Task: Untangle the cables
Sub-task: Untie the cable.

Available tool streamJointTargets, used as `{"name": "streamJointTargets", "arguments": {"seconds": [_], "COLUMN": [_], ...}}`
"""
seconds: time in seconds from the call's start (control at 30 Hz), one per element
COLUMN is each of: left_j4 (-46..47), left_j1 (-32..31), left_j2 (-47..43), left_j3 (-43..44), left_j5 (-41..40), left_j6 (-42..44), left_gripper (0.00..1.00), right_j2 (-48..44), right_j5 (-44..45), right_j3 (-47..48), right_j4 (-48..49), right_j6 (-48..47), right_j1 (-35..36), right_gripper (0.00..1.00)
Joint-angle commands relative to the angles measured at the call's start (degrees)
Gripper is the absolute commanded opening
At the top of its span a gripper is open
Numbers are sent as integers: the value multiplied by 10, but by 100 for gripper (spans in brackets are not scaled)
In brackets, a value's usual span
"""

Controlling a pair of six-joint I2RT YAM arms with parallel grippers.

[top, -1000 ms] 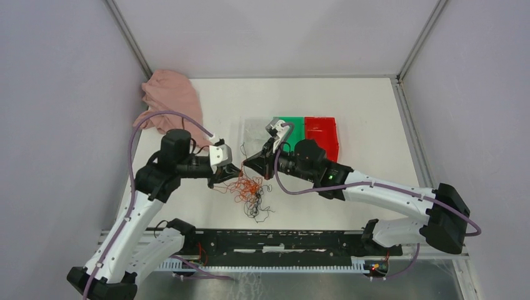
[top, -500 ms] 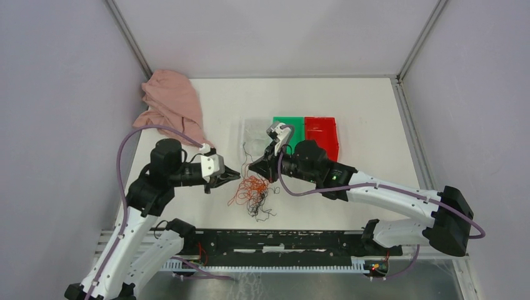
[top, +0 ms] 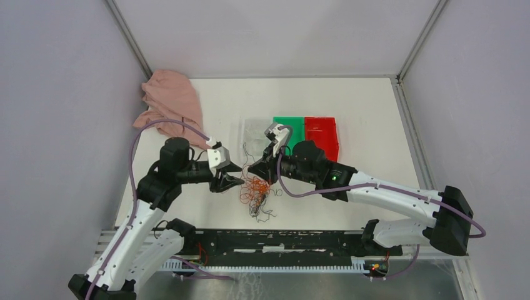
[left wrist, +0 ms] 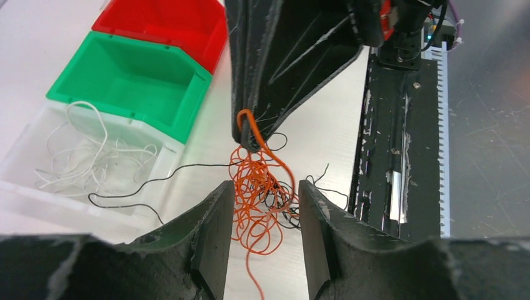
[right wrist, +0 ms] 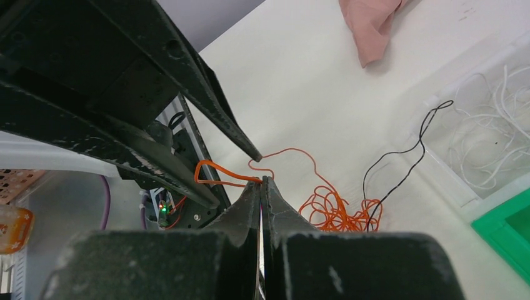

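Note:
The cables are a small tangle of orange and black wire on the white table between my two grippers. My right gripper is shut on one orange strand, which it lifts from the top of the tangle; in the right wrist view a loop sticks out at the pinched tips. My left gripper is open just left of the tangle. In the left wrist view the orange loops show in the gap of this gripper, touching neither finger. A black strand trails toward the clear bin.
A clear bin holding loose white wires stands behind the tangle, with a green bin and a red bin to its right. A pink cloth lies at the far left. The black rail runs along the near edge.
My left gripper has opened and let go of the orange wire, then shifted back right toward the tangle. My right gripper stays shut on its strand, nearly still.

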Motion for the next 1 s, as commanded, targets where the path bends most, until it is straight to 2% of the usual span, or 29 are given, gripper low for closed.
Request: {"name": "streamJointTargets", "arguments": {"seconds": [0.0, 0.2, 0.23, 0.33, 0.5, 0.73, 0.8, 0.9, 0.97], "left_j4": [53, 95, 98, 66, 36, 96, 104, 110, 116], "left_j1": [1, 0, 0, 1, 0, 1, 1, 0, 0], "left_j2": [2, -8, -11, -8, 3, 1, 3, 0, -10], "left_j3": [-3, -6, -8, -9, -26, -44, -43, -38, -34], "left_j5": [-28, -86, -81, 4, 70, 65, 54, 26, 18], "left_j6": [-47, -72, -78, -68, -63, -99, -104, -102, -102], "left_gripper": [50, 37, 38, 45, 48, 46, 38, 17, 6], "right_j2": [-1, -2, -3, -1, 9, 10, 8, 4, 0], "right_j5": [2, 1, 1, -3, -11, -11, -11, -12, -11], "right_j3": [33, 34, 33, 33, 40, 49, 48, 45, 39], "right_j4": [25, 21, 23, 35, 46, 49, 50, 52, 53], "right_j6": [6, 8, 10, 17, 26, 27, 28, 30, 38], "right_j1": [7, 12, 12, 14, 20, 30, 31, 32, 32], "right_gripper": [0, 0, 0, 0, 1, 1, 1, 6, 27]}}
